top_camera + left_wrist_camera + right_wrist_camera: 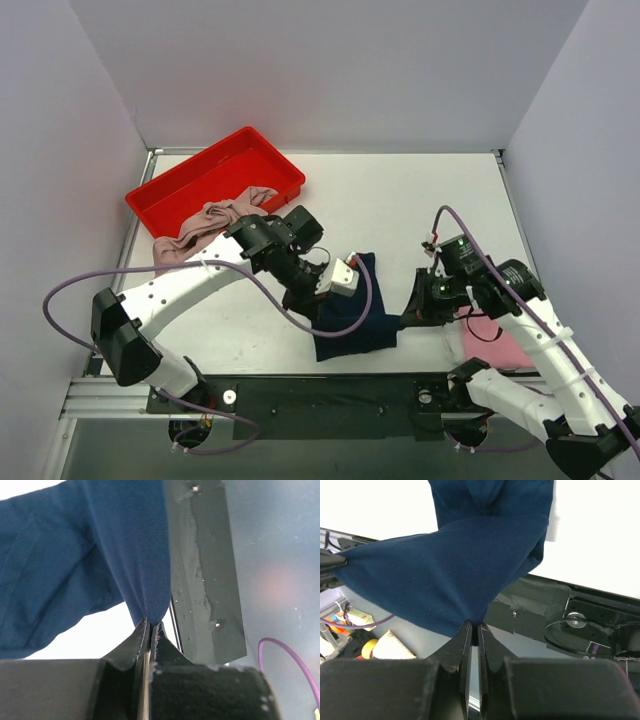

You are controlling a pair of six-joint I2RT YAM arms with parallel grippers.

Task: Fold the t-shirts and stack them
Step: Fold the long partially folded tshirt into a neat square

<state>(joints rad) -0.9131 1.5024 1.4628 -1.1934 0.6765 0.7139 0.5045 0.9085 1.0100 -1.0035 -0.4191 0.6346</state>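
At lower centre of the overhead frame, the navy t-shirt spans sideways between my left hand and right hand, both clenched on its opposite edges.

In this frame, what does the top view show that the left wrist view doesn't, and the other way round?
Only the top view: the red tray, the beige-pink shirt spilling over its near edge, and the bright pink shirt on the right. Only the left wrist view: the left gripper pinched shut on a fold of cloth. Both: the navy shirt.
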